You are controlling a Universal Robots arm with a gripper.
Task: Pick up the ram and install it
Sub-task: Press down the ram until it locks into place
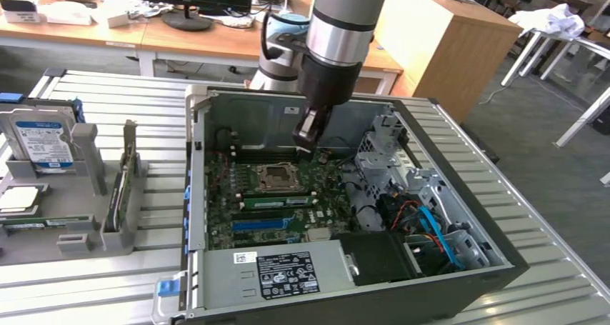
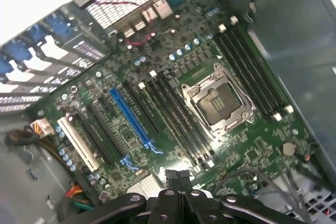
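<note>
Open computer case (image 1: pixel 429 291) on a slatted metal table (image 1: pixel 114 282), side panel off, green board exposed. Robot arm reaching down into the case from the exterior view's 12 o'clock, gripper (image 1: pixel 303 143) poised above the board near the back wall, just past the empty processor socket (image 1: pixel 283 175). From the wrist view, gripper (image 2: pixel 181 183) with fingertips pressed together and nothing between them, looking straight down on the socket (image 2: pixel 218 100) and the rows of dark memory slots beside it. Ram (image 1: pixel 276 201) apparently standing in a slot at 6 o'clock of the socket in the exterior view, small white label visible, apart from the gripper. Blue slot strip (image 1: pixel 262 225) farther toward 6 o'clock. Outside the case, at 9 o'clock, a grey parts rack (image 1: pixel 86 233) with a hard drive (image 1: pixel 43 143) upright in it. Judged stage: pick-up done, stick placed, install at or near its end. Seating not confirmable from here; any further work calling for a straight, even downward press along the stick's top edge.
</note>
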